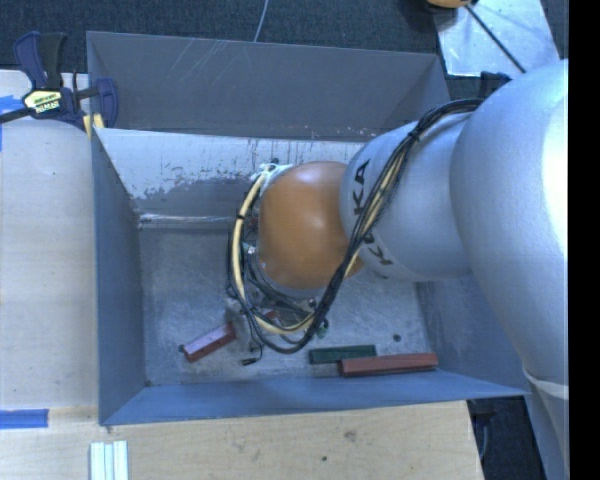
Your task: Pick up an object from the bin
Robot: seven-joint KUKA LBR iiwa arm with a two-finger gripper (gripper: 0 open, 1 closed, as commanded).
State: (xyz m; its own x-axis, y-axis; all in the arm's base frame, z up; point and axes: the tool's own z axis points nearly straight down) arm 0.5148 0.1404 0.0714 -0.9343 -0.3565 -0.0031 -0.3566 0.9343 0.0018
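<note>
My hand (pixel 246 340), low in the grey metal bin (pixel 120 268), has a small flat reddish-brown block (pixel 208 345) just beside it, view's left, lying slantwise. Open or closed, I cannot tell.

A small reddish-brown block (pixel 208 344) lies flat on the bin floor just left of the gripper (pixel 246 336) in the view, tilted, its right end nearest the gripper; whether they touch cannot be told. To the gripper's right a dark green bar (pixel 342 353) lies flat, a longer reddish-brown bar (pixel 388 365) just beside it on its far side from the gripper
</note>
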